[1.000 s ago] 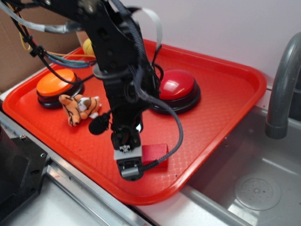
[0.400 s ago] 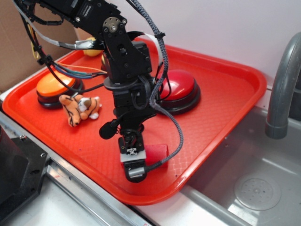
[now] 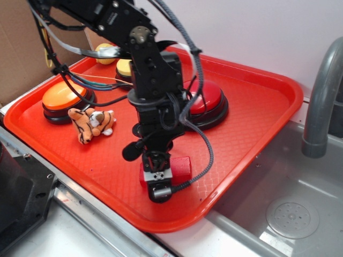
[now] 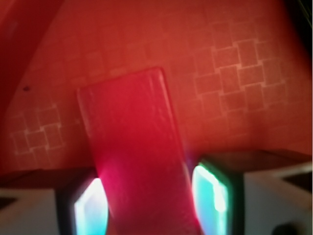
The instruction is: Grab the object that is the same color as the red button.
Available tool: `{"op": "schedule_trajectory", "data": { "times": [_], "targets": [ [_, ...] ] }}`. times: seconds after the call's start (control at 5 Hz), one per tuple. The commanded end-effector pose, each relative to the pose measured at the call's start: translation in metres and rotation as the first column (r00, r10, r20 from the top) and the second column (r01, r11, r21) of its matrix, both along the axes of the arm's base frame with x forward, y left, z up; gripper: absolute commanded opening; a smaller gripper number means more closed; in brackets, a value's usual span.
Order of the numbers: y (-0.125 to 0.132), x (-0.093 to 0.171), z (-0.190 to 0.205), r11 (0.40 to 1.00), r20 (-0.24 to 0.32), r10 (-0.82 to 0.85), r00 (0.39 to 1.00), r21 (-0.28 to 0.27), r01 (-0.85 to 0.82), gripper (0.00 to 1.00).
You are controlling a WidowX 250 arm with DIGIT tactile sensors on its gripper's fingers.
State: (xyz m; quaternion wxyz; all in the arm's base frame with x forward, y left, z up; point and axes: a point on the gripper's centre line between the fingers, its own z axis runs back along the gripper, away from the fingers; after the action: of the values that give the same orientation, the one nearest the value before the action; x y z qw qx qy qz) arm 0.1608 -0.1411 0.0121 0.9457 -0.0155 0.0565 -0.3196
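Note:
The object, a small flat red block (image 3: 183, 168), lies near the front edge of the red tray (image 3: 257, 118). My gripper (image 3: 159, 188) points down over it, and the block shows on both sides of the fingers. In the wrist view the block (image 4: 132, 147) runs slightly askew between the two glowing pads (image 4: 90, 208), close to each, and the gripper (image 4: 149, 210) is open around it. The block rests on the tray floor (image 4: 244, 73). The red button (image 3: 211, 99), a glossy dome on a black base, sits behind the arm and is partly hidden by it.
An orange button (image 3: 64, 96) and a tiger plush (image 3: 92, 123) sit on the tray's left. A yellow button (image 3: 124, 67) is at the back. The steel sink (image 3: 289, 214) and grey faucet (image 3: 321, 96) are to the right, and a cardboard wall stands at the left.
The arm has moved down. The gripper, which stood just left of the block, now straddles it. The block has shifted slightly back.

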Motion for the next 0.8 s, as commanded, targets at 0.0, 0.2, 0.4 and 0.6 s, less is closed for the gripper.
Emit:
{"op": "schedule_trajectory", "data": {
  "times": [0.0,0.2,0.4,0.6],
  "targets": [
    [0.0,-0.031,-0.006,0.998,-0.03,0.01,1.0,0.056,-0.008,0.0],
    [0.033,-0.043,0.044,0.968,-0.036,0.23,0.972,-0.095,-0.233,0.0],
    [0.075,-0.063,0.087,0.894,0.025,0.406,0.914,-0.217,-0.391,0.0],
    [0.101,-0.08,0.137,0.847,0.12,0.519,0.846,-0.2,-0.492,0.0]
  ]
}}
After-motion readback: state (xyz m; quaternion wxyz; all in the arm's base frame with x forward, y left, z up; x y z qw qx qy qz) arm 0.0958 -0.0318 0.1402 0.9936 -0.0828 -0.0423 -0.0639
